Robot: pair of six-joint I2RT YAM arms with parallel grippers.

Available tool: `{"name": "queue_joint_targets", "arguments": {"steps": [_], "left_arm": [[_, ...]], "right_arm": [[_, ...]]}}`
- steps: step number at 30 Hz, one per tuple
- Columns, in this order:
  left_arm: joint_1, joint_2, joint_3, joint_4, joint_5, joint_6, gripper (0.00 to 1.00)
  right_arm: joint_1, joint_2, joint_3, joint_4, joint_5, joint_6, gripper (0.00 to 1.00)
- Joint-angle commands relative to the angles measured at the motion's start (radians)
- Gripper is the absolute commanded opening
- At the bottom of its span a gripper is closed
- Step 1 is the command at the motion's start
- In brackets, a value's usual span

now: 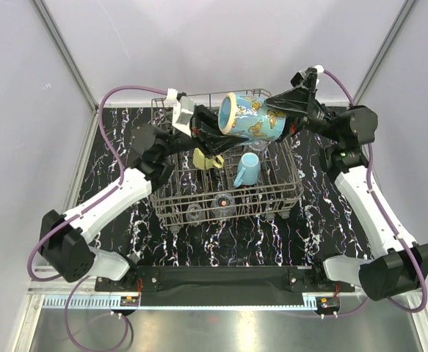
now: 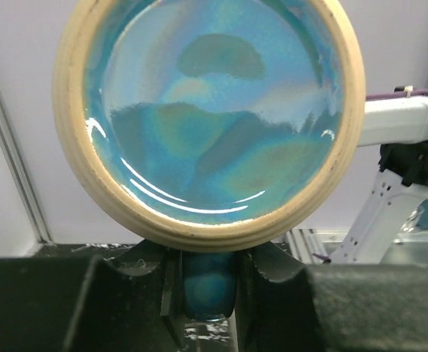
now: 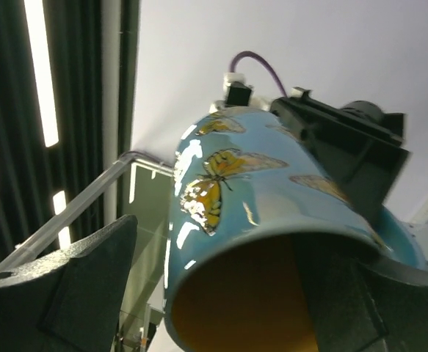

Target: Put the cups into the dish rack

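Note:
A teal-blue butterfly mug (image 1: pixel 254 116) with an orange inside lies on its side in the air above the dish rack (image 1: pixel 287 192). My left gripper (image 1: pixel 228 138) is shut on its handle (image 2: pixel 208 290); the left wrist view looks at the mug's glazed base (image 2: pixel 210 110). My right gripper (image 1: pixel 293 116) is open at the mug's mouth, which shows in the right wrist view (image 3: pixel 243 293). The left finger (image 3: pixel 67 279) stands clear of the wall. In the rack are a light blue mug (image 1: pixel 247 170), a yellow mug (image 1: pixel 206 159) and clear glasses (image 1: pixel 222 199).
The rack stands mid-table on the black marbled top (image 1: pixel 331 213), with upright tines around the cups. Grey walls and metal frame posts (image 1: pixel 67 51) close in the back and sides. The right arm (image 2: pixel 397 125) shows in the left wrist view.

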Motion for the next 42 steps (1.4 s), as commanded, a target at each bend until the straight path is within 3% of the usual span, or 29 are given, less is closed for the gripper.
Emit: {"name": "queue_joint_targets", "arguments": {"steps": [1,9,14,19,22,28,32,35,42], "left_arm": [[-0.002,-0.127,0.028,0.072,-0.064,-0.054,0.00],[0.025,-0.201,0.017,-0.160,-0.155,0.016,0.00],[0.032,-0.239,0.020,-0.322,-0.230,0.081,0.00],[0.051,-0.262,0.010,-0.413,-0.278,0.111,0.00],[0.058,-0.265,0.034,-0.540,-0.337,0.180,0.00],[0.093,-0.230,0.114,-0.787,-0.501,0.255,0.00],[0.130,-0.190,0.164,-0.949,-0.636,0.285,0.00],[0.157,-0.178,0.158,-0.978,-0.692,0.277,0.00],[0.167,-0.095,0.253,-1.119,-1.014,0.305,0.00]], "right_arm": [[-0.022,-0.022,0.056,-0.410,-0.072,-0.258,0.95],[-0.073,-0.069,0.099,-0.645,-0.073,-0.496,0.99],[-0.194,-0.094,0.123,-0.903,-0.063,-0.680,1.00],[-0.237,-0.091,0.169,-1.131,-0.014,-0.860,1.00],[-0.251,-0.088,0.217,-1.297,0.060,-1.001,1.00],[-0.251,-0.094,0.349,-1.572,0.377,-1.262,1.00],[-0.249,-0.103,0.379,-1.615,0.493,-1.331,1.00],[-0.251,-0.101,0.366,-1.611,0.485,-1.334,1.00],[-0.251,-0.098,0.327,-1.577,0.459,-1.325,1.00]]}}
